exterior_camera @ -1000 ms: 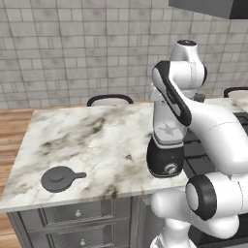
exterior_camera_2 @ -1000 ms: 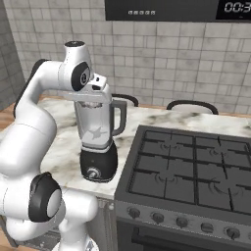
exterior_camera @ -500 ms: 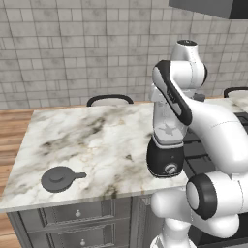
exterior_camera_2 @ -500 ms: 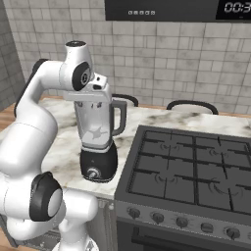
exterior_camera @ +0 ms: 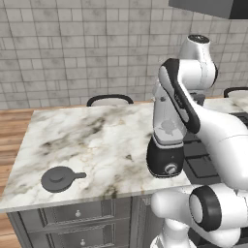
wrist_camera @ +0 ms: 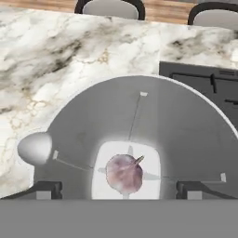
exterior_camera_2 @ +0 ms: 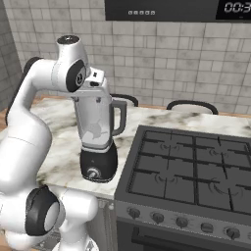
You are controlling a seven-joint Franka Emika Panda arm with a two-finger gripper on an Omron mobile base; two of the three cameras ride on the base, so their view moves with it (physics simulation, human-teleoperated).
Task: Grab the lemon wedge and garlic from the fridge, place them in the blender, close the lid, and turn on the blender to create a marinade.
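Left base view: blender (exterior_camera: pixel 165 145) on marble counter (exterior_camera: pixel 87 140), partly hidden behind white arm; lid (exterior_camera: pixel 59 178) flat on counter, well apart from blender, far out to the side of the fingers.
Right base view: clear jar of blender (exterior_camera_2: pixel 98 130) directly below gripper (exterior_camera_2: pixel 96 81); black base with front knob (exterior_camera_2: pixel 92 172) facing camera; stove (exterior_camera_2: pixel 196 171) just beside.
Hand view: fingers (wrist_camera: pixel 44 188) spread wide apart, holding nothing; garlic (wrist_camera: pixel 124 173) lying at jar bottom on the blades, between and beyond the fingertips.
Lemon wedge: cannot tell.
Step in hand, judged: garlic drop-off done; best lifted straight up, fingers kept clear of jar rim, before fetching lid.
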